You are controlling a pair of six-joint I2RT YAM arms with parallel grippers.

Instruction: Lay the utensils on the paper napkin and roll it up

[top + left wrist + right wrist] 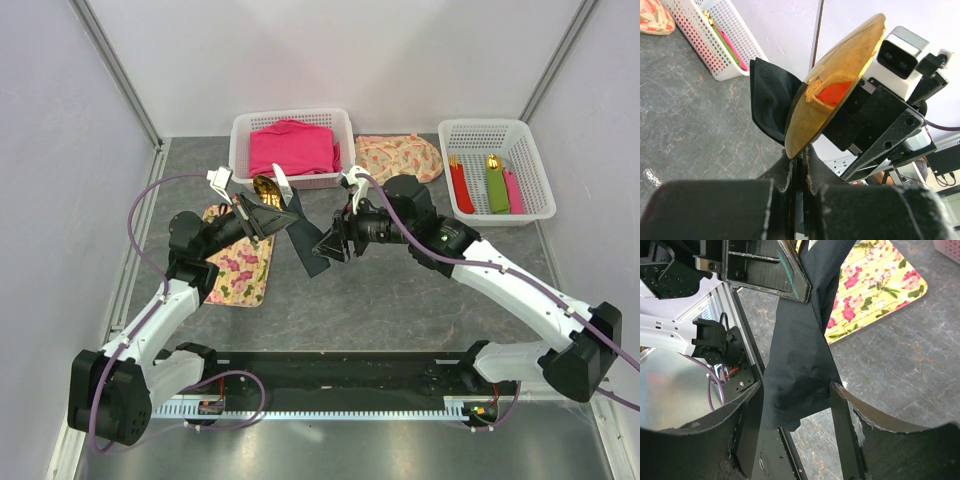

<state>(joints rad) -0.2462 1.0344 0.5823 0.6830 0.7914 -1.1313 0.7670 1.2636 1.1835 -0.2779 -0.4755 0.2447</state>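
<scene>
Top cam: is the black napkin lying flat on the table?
No, the black napkin hangs crumpled from the left hand, its lower end between the fingers of the right hand.

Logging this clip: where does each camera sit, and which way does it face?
Top external: above and behind the bases, looking down at the table; both arms show, left gripper and right gripper meeting at the black napkin.
Left wrist: on the left arm, facing the right gripper; its own fingers pinch a gold spoon.
Right wrist: on the right arm, facing down past the left gripper; its fingers straddle the napkin, floral mat beyond.
Shared: all three show the napkin.
</scene>
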